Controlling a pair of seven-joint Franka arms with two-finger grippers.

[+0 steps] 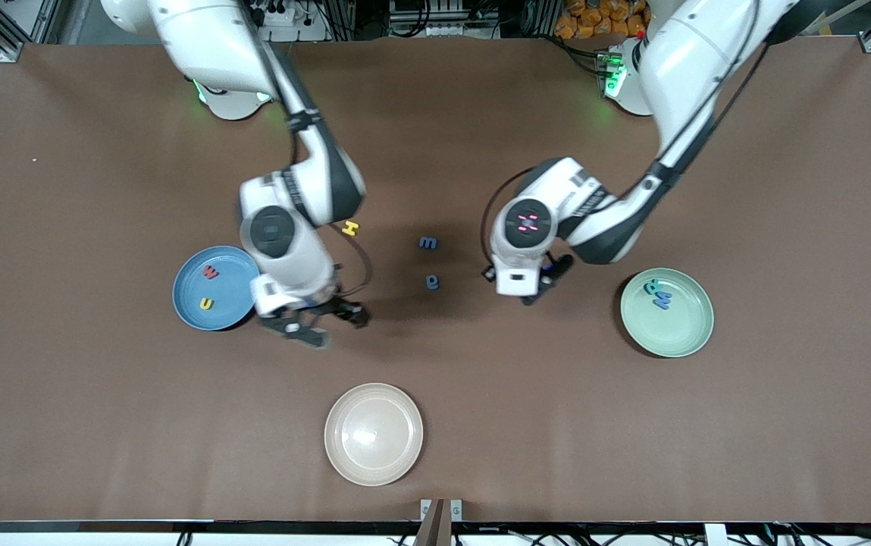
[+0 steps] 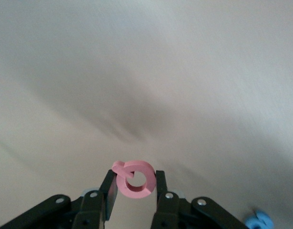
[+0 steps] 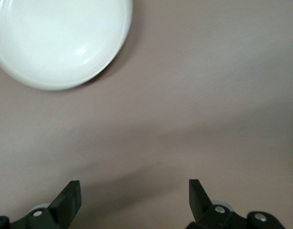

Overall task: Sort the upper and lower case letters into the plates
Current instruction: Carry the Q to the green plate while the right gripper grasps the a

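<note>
**3 plates, 8 letters, 1 letter in the air**

Held 2 letters: blue plate [image 1: 215, 288], at the right arm's end of the table, with a red letter [image 1: 210, 271] and a yellow letter [image 1: 207, 303] lying flat inside. Held 2 more: mint green plate [image 1: 666, 312], at the left arm's end, with a teal letter [image 1: 653, 287] touching a blue letter [image 1: 662, 301]. Held nothing: cream plate [image 1: 374, 434], nearest the front camera, also seen in the right wrist view [image 3: 58, 40].

Counted on the bare brown table [image 1: 435, 425]: 3 loose letters. Lay beside the right arm's wrist: yellow H [image 1: 350, 227]. Lay between the 2 arms: blue m [image 1: 427, 243] and, nearer the camera, blue e [image 1: 432, 282].

Counted in a grip: 1 pink ring-shaped letter [image 2: 135, 179], pinched at both edges by the left gripper [image 2: 135, 188], above bare table between the blue e and the mint green plate.

Stood spread wide and empty: right gripper [image 1: 314, 322], over bare table just beside the blue plate, near the cream plate.

Total: 3 plates, 8 letters, 2 grippers.
</note>
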